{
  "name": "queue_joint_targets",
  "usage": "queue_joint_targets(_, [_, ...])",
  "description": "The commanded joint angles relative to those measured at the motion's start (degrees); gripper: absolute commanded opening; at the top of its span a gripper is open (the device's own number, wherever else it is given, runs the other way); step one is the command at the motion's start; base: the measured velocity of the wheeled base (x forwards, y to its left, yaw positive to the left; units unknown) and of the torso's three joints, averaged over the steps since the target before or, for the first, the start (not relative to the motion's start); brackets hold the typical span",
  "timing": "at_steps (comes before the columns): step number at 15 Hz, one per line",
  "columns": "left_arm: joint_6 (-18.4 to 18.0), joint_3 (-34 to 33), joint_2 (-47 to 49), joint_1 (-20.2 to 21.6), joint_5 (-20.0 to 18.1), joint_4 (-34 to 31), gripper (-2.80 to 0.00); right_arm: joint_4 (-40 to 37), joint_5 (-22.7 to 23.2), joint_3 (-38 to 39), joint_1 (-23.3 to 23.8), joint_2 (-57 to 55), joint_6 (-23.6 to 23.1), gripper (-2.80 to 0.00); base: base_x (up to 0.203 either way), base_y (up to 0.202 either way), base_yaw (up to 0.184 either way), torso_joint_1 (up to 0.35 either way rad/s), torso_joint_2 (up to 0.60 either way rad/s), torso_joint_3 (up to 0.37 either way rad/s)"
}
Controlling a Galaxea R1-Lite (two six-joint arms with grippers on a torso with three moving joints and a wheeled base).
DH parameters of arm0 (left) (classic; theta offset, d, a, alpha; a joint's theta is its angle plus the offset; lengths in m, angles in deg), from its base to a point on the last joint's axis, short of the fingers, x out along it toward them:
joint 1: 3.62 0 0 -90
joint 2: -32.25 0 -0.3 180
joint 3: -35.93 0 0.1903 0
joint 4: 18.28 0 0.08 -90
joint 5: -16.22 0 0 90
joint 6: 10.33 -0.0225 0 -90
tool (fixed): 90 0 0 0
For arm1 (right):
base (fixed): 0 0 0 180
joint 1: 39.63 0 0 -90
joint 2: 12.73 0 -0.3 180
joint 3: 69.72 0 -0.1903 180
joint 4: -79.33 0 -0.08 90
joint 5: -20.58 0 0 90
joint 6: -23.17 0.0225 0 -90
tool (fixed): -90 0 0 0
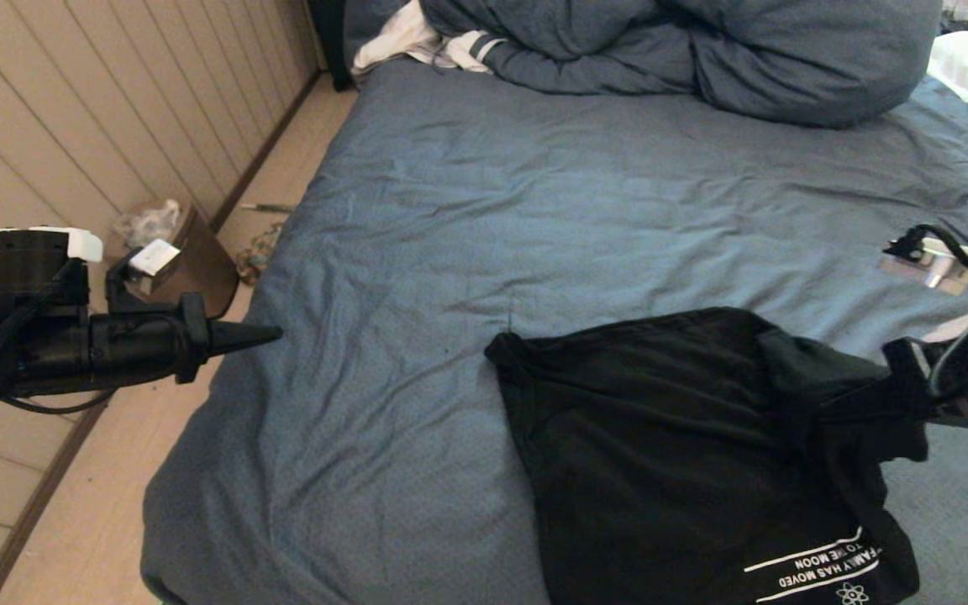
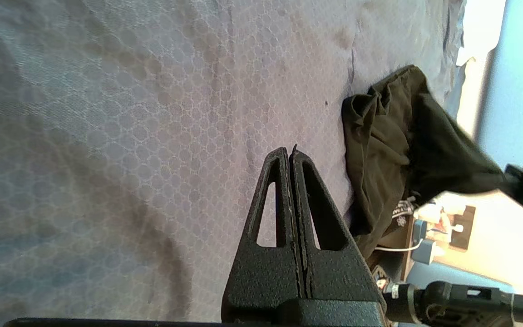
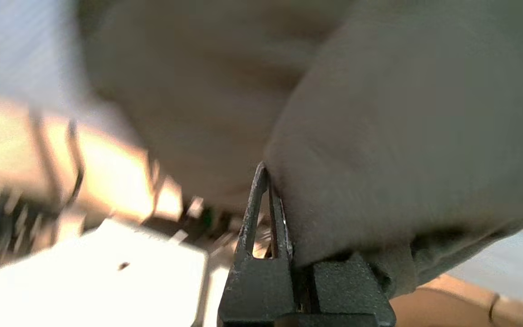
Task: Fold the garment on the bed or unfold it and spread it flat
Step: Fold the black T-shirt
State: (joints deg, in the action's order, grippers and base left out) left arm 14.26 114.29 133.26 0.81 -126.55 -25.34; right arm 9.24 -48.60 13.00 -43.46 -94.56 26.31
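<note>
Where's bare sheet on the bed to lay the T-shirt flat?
Biggest free patch: the bed's middle and left, bordered by the duvet at the far end, the T-shirt on the right and the left gripper, shut and empty, at the edge. Crowded on the near right, where the right gripper pinches the T-shirt.

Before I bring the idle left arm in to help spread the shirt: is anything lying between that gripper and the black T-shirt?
Nothing visible: only bare wrinkled sheet of the bed lies between the shut left gripper and the black T-shirt, whose right side the right gripper already clamps and lifts.
</note>
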Motion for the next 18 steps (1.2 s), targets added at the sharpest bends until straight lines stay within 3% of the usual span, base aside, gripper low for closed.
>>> queue_joint_targets(1, [0.2,0.0,0.0,0.0,-0.3,0.1,-2.80,-0.2,-1.7,-0.9,-14.3,-0.9,4.0,-2.80,0.000,0.000,0.000,0.000,0.00,0.000])
queue_joint_targets(3, [0.1,-0.1,0.0,0.0,-0.3,0.2,-2.80,-0.1,-4.3,-1.9,-23.1,-4.9,6.7,-2.80,0.000,0.000,0.000,0.000,0.00,0.000])
queue_joint_targets(5, [0.1,-0.1,0.0,0.0,-0.2,0.2,-2.80,1.2,-5.5,-2.7,-28.4,-9.7,7.8,-2.80,0.000,0.000,0.000,0.000,0.00,0.000])
queue_joint_targets(11, [-0.1,-0.1,0.6,-0.5,-0.1,0.3,-2.80,2.5,-5.9,-6.5,-34.8,-17.8,7.8,-2.80,0.000,0.000,0.000,0.000,0.00,0.000])
queue_joint_targets(17, [-0.2,0.1,1.5,-0.5,0.0,0.3,-2.80,2.4,-6.3,-10.2,-36.2,-21.3,7.7,-2.80,0.000,0.000,0.000,0.000,0.00,0.000])
queue_joint_targets(18, [-0.2,0.2,1.6,-0.5,0.0,0.3,-2.80,2.5,-7.6,-10.0,-36.2,-21.4,7.7,-2.21,0.000,0.000,0.000,0.000,0.00,0.000])
